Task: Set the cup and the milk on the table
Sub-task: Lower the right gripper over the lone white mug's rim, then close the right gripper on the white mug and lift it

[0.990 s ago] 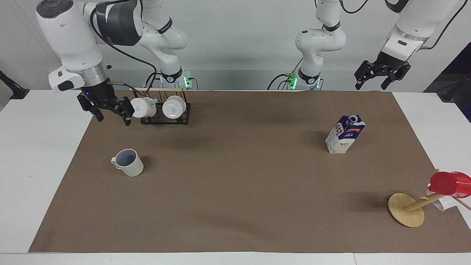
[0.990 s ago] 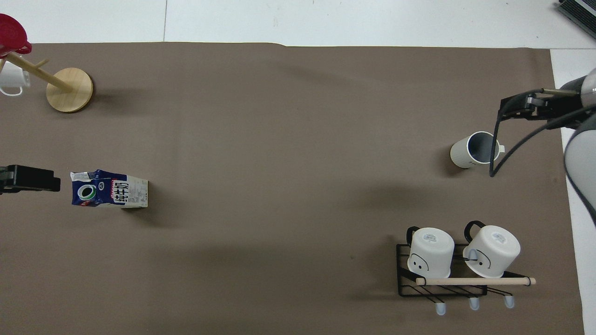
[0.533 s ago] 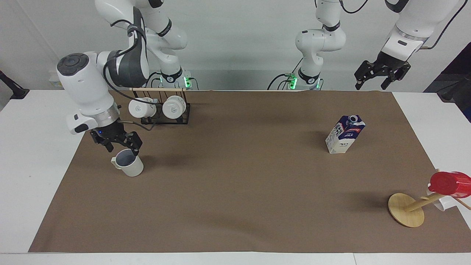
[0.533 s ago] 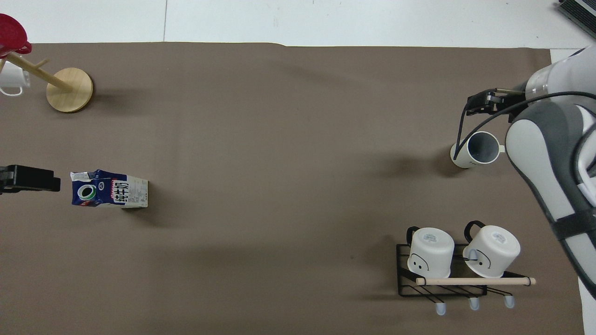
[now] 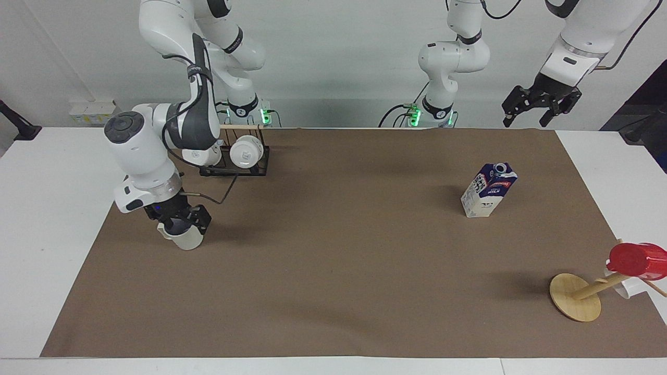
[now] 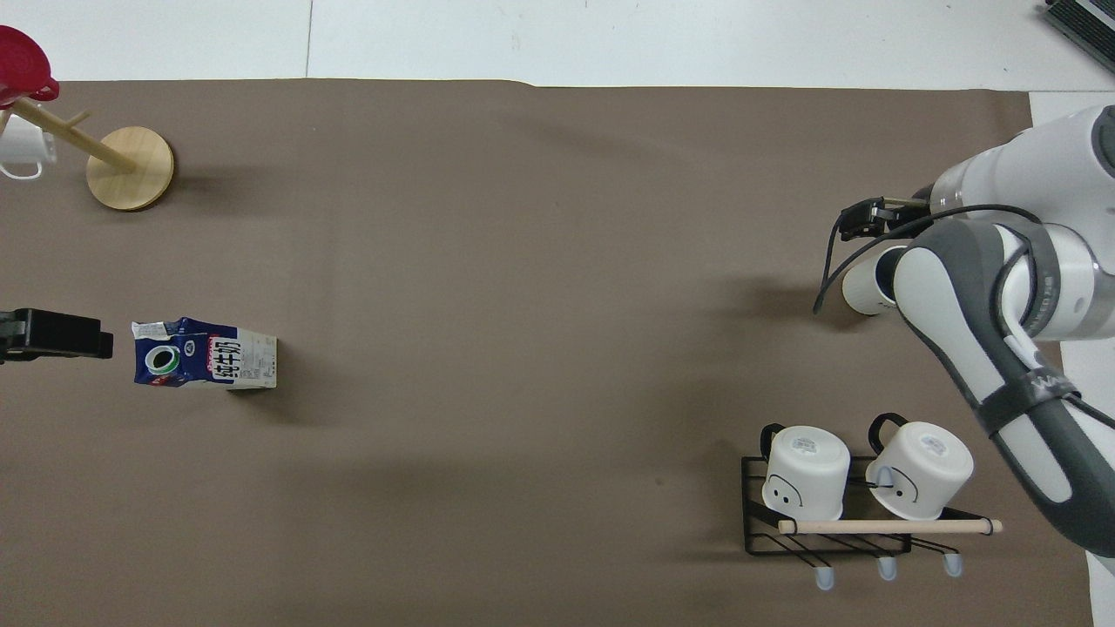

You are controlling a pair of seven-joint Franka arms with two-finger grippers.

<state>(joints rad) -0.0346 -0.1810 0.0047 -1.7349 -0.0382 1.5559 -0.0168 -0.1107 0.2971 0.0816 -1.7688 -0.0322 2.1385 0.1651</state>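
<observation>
While your right gripper (image 5: 180, 225) is coming down over the cream cup (image 5: 186, 238), near the mug rack (image 5: 234, 159), its grip isn't readable.

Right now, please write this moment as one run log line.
right gripper: coming down over cup, grasp unclear | left gripper: waiting, open, raised at table edge | milk: upright on mat

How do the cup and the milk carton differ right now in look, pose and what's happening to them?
The cup is cream-white, round and short; the milk is a taller dark blue and white gable-top carton. The right pincer is coming down over the cup's rim; the left pincer waits away from the milk. Both stand upright on the table.
</observation>
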